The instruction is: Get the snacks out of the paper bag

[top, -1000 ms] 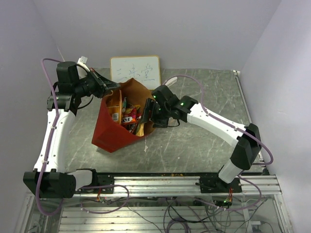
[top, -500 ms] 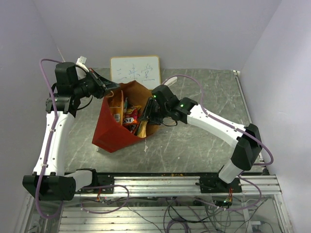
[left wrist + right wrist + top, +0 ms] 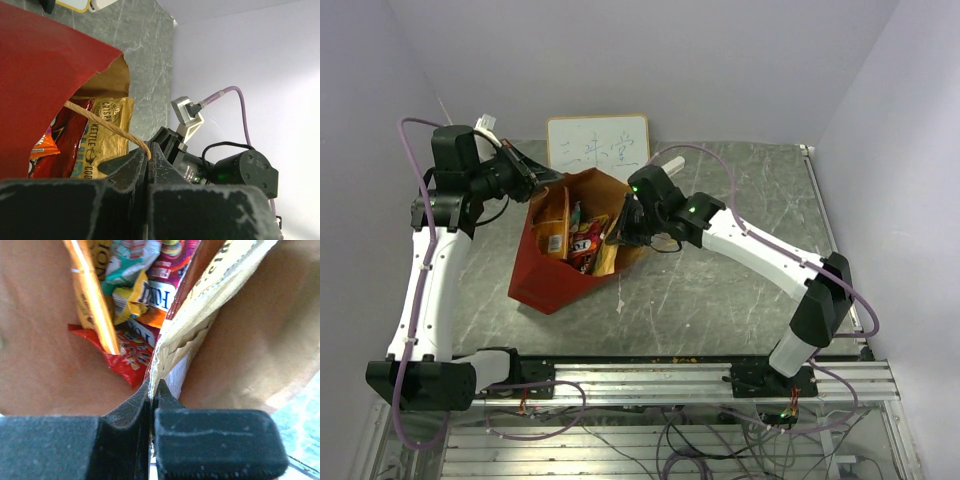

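Pale walls close in a grey, marble-veined desk (image 3: 720, 290), with a whiteboard (image 3: 598, 146) bearing blue handwriting too small to read propped at its far edge. The left tool (image 3: 148, 150) is clenched on the thin tan twine loop handle (image 3: 102, 123) of the paper bag (image 3: 555, 275), which sits left of centre just before the whiteboard, red outside, brown kraft inside, mouth gaping upward. The right tool (image 3: 151, 392) reaches into that mouth from the other side, pinched on the crimped edge of a pale packet (image 3: 200, 315) with dark lettering. Around it the snacks (image 3: 582, 238) crowd together, glossy and crinkled: a red packet (image 3: 122, 357) below and a pink packet (image 3: 172, 265) deeper in. From the left wrist, a yellow packet (image 3: 102, 135) reads "CRISPY" and "KETTLE COO".
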`<move>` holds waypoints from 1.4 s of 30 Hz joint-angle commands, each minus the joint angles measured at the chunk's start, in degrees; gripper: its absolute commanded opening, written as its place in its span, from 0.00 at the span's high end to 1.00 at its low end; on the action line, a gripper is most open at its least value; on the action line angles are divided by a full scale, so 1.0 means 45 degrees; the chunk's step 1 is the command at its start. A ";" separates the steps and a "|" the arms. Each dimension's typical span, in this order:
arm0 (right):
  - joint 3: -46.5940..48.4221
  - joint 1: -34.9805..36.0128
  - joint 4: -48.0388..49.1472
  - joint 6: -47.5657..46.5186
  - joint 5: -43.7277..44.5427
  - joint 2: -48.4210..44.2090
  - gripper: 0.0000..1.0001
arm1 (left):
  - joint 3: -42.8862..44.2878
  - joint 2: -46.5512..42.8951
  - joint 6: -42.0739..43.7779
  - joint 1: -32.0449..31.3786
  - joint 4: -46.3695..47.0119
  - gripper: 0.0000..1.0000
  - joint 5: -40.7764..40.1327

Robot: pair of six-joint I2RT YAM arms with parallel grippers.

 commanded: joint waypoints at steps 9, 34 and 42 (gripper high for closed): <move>0.3224 -0.0038 0.0094 -0.0664 -0.0986 0.0805 1.00 | 0.1901 0.0581 0.0848 0.0050 -0.1021 0.93 -0.0746; 0.8674 -0.0289 0.0662 -0.3620 -0.2373 0.1719 1.00 | 0.2621 0.1163 0.0966 0.1329 -0.2010 0.93 -0.1223; 0.9154 -0.1570 0.1244 -0.4780 -0.2663 0.0713 1.00 | 0.2867 0.1443 0.1033 0.1479 -0.2020 0.93 -0.1285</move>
